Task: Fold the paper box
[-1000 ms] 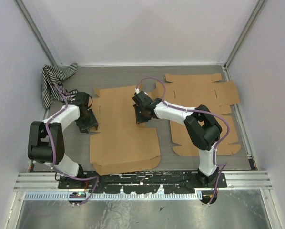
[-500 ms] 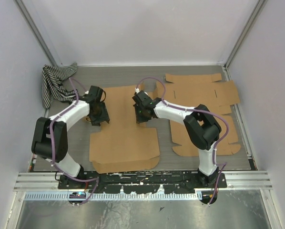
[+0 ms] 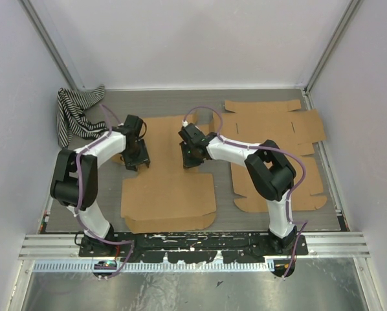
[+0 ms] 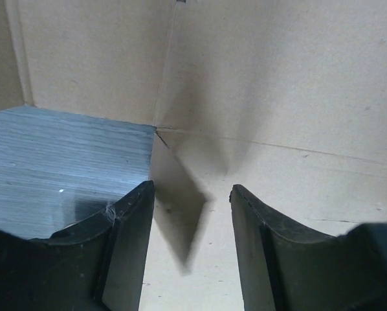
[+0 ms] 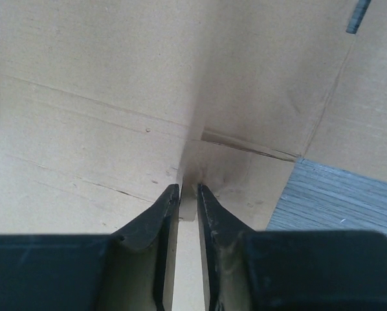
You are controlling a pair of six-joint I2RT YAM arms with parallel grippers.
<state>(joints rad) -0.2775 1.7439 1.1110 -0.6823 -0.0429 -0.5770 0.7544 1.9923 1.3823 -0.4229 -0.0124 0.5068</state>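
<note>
Looking down from the top camera, finds the paper box [image 3: 167,188] lying as a flat, unfolded cardboard blank in the middle of the tabletop [image 3: 161,102], its near edge close to the arm bases. Places the left claw [image 3: 136,159] low at the blank's far left part and the right claw [image 3: 192,159] low at its far right part. Notes more flat cardboard [image 3: 271,120] toward the far right corner and a striped cloth [image 3: 77,113] in the far left corner. Turning to the left wrist view, sees that claw spread, fingers [image 4: 132,220] apart with a small raised cardboard flap between them, above a notch in the cardboard where grey tabletop shows. Turning to the right wrist view, sees that claw nearly pressed together, a thin cardboard fold in the narrow gap; cannot tell whether actually pinching it.
</note>
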